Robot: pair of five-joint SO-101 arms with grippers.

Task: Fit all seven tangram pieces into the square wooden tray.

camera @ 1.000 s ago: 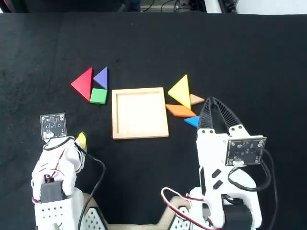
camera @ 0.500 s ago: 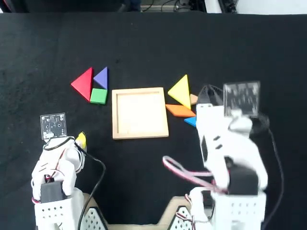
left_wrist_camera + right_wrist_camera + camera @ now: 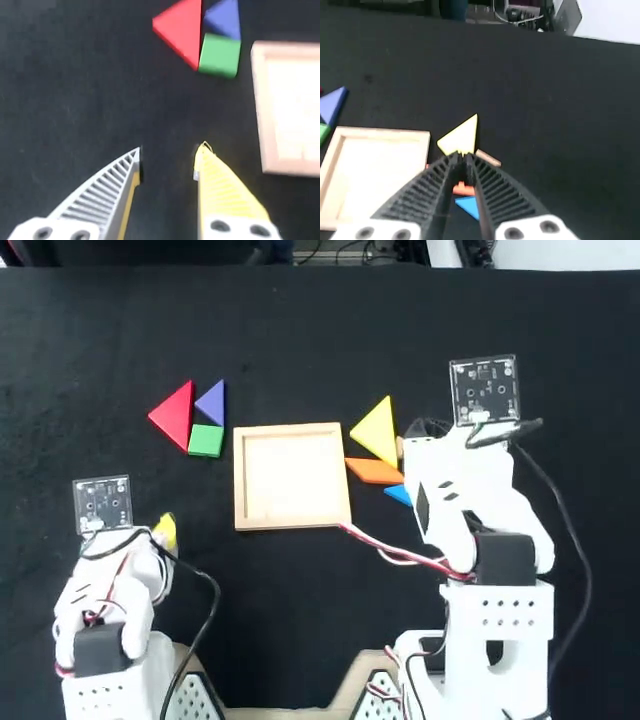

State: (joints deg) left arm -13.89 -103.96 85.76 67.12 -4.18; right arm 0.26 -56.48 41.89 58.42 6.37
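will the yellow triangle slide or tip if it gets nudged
Probably slides rather than tips: the yellow triangle lies flat on the table. It looks stiff and thin, so likely light. A push may also shift the orange piece beside it.

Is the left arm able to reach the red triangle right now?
Probably yes. The left gripper is open, and only bare cloth lies between it and the red triangle; the green square crowds one side.

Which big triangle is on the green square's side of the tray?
The red triangle, right beside the green square. The yellow triangle lies to the right of the tray, beside the orange piece.
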